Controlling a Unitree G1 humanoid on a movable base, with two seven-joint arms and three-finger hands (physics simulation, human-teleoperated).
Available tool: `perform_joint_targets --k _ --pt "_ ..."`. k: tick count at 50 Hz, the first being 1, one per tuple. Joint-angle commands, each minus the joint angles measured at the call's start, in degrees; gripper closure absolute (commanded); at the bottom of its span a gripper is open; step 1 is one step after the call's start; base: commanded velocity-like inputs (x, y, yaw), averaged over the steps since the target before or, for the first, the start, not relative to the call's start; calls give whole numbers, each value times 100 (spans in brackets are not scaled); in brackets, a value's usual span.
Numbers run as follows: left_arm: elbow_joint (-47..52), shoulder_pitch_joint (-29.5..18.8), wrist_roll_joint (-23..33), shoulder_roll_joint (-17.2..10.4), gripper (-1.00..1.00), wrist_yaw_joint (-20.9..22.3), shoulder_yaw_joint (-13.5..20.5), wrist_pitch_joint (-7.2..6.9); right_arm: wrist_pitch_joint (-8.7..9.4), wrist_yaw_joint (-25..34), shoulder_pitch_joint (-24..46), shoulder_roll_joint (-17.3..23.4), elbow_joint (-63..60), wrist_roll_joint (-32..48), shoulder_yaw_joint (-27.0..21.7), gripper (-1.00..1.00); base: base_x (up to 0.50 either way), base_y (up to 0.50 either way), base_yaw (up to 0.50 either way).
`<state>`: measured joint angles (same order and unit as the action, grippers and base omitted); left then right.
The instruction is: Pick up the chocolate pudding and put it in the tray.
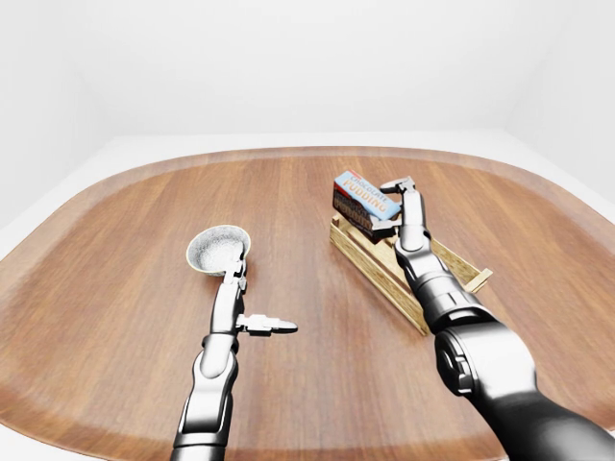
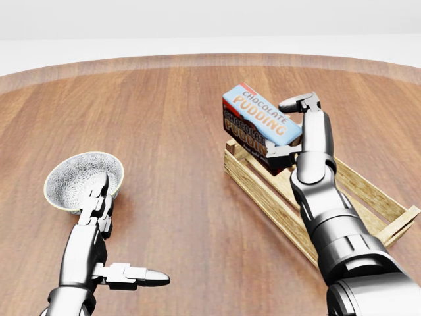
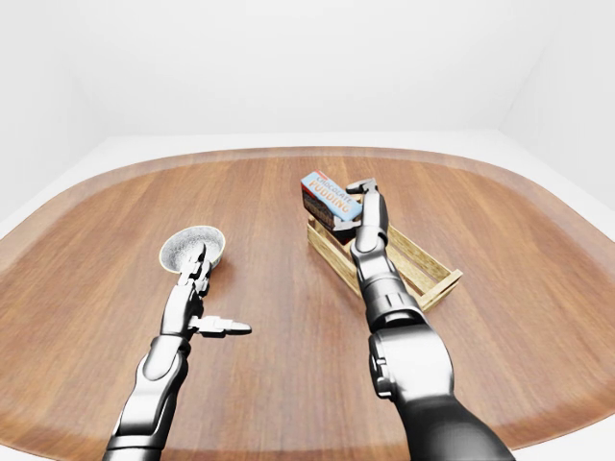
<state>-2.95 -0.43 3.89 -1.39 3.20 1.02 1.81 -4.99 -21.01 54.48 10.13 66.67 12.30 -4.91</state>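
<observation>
The chocolate pudding is a blue box with orange lettering, held tilted in the air. My right hand is shut on it, with fingers over its far edge and the thumb under its near edge. The box hangs over the upper-left end of the wooden slatted tray, which lies at the right of the head view. My left hand rests open low at the left, holding nothing.
A white patterned bowl stands at the left, just above my left hand's fingertips. The wide round wooden table carries everything, and its rim curves across the top of the head view.
</observation>
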Motion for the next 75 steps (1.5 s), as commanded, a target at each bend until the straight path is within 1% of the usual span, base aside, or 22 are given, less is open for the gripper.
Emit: perform_joint_targets --k 1,4,7,8,10,16,23,28,32,33,35,38,41,43,49,51,60,64,75 --pt "33 3 -113 5 -100 44 26 -78 -1 -119 469 70 335 42 -45 100 0 0 0" --pt "39 6 -113 3 -100 51 28 -82 -1 -121 499 114 354 47 -60 100 0 0 0" --pt "0 -1 -111 2 -100 56 30 -52 -1 -106 525 165 379 31 -89 100 0 0 0" --pt "9 -2 -109 3 -100 57 27 -63 -1 -149 447 161 445 36 -96 100 0 0 0" --pt "10 -3 -107 5 -100 57 25 -68 -1 -123 554 234 458 19 -127 100 0 0 0" --pt "24 3 -102 7 -100 60 19 -82 -1 -173 539 290 589 57 -156 100 0 0 0" --pt "-47 -25 -100 5 -100 62 21 -38 -1 -232 529 352 697 126 -200 100 0 0 0" --pt "1 -13 -100 7 -100 65 18 -76 -1 -285 504 408 760 190 -228 100 0 0 0" --pt "-10 -16 -103 5 -100 70 21 -68 -1 -327 475 446 810 240 -257 100 0 0 0" --pt "-7 -11 -100 6 -100 70 18 -68 -1 -409 336 427 863 292 -247 100 0 0 0" --pt "-6 -11 -99 6 -100 71 18 -71 -1 -353 432 477 854 292 -284 100 0 0 0" --pt "14 -17 -102 4 -100 74 21 -99 -1 -374 400 514 877 313 -318 100 0 0 0" --pt "-37 -31 -104 4 -100 73 24 -67 -1 -394 363 566 901 339 -346 100 0 0 0" --pt "-18 -31 -105 5 -100 72 23 -90 -1 -392 367 595 906 355 -357 100 0 0 0" --pt "-21 -38 -110 8 -100 64 24 -99 -1 -409 358 655 937 418 -378 100 0 0 0" --pt "8 -34 -109 9 -100 60 21 -126 -1 -401 346 676 939 434 -391 100 0 0 0" --pt "12 -33 -113 8 -100 60 19 -132 -1 -293 254 728 975 504 -432 100 0 0 0" --pt "9 -34 -110 7 -100 60 19 -123 -1 -33 234 768 979 534 -423 100 0 0 0" --pt "11 -33 -109 7 -100 62 19 -129 -1 -7 142 939 1005 523 -535 100 0 0 0"
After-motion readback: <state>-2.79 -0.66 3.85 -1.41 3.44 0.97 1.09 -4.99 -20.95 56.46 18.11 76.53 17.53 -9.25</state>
